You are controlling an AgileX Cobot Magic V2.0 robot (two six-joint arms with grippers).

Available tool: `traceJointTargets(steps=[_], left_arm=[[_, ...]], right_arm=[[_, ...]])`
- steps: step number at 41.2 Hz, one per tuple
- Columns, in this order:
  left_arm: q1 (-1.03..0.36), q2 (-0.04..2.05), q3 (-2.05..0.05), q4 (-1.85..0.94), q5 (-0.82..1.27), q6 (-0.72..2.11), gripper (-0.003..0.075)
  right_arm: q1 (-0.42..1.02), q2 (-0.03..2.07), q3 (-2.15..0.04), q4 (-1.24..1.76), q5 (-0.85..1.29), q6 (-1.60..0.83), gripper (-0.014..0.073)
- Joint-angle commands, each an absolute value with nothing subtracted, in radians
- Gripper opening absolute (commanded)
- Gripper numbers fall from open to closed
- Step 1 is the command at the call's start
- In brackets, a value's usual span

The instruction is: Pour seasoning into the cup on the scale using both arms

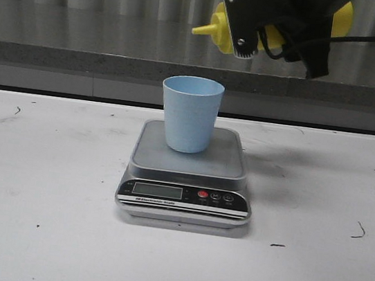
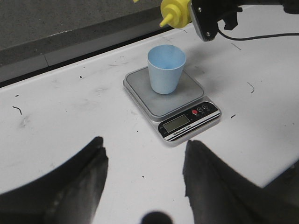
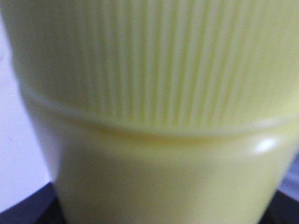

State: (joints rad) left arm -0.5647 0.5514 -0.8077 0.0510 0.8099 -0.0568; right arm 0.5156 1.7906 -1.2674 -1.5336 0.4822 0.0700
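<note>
- Front view: right gripper (image 1: 273, 27) clenches the yellow squeeze bottle (image 1: 224, 30) tipped sideways, nozzle well above the blue cup (image 1: 190, 113); it should tilt slowly.
- Left gripper (image 2: 145, 172) hangs released, empty.

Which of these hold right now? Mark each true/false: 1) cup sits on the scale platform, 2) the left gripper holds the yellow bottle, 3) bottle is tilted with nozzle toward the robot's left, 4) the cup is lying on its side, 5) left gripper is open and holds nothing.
1) True. The cup stands on the steel platform of the scale.
2) False. The right gripper holds the yellow bottle, above and behind the cup.
3) True. The bottle lies roughly horizontal, its nozzle pointing to the robot's left.
4) False. The cup stands upright, mouth up.
5) True. The left gripper is open, with nothing between its fingers, well back from the scale.
</note>
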Motion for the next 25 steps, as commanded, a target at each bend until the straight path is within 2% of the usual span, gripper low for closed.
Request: traceJointTargets(steps=[1, 6, 13, 19, 25], left_arm=[[-0.569, 0.553, -0.834, 0.046, 0.734, -0.059, 0.0369], [-0.569, 0.553, -0.834, 0.046, 0.734, -0.059, 0.0369], [-0.569, 0.553, -0.834, 0.046, 0.734, -0.059, 0.0369], [-0.569, 0.553, -0.834, 0.046, 0.734, -0.059, 0.0369], [-0.569, 0.553, -0.834, 0.046, 0.734, -0.059, 0.0369]], right_arm=[[0.514, 1.731, -1.309, -1.457, 0.567, 0.244, 0.0268], [0.5, 1.714, -1.309, -1.286, 0.613, 0.332, 0.0268], [0.451, 1.653, -1.307, -0.991, 0.558, 0.331, 0.0268], [0.373, 1.568, -1.249, -0.769, 0.417, 0.331, 0.0268], [0.283, 1.48, -1.13, -0.689, 0.272, 0.331, 0.0268]])
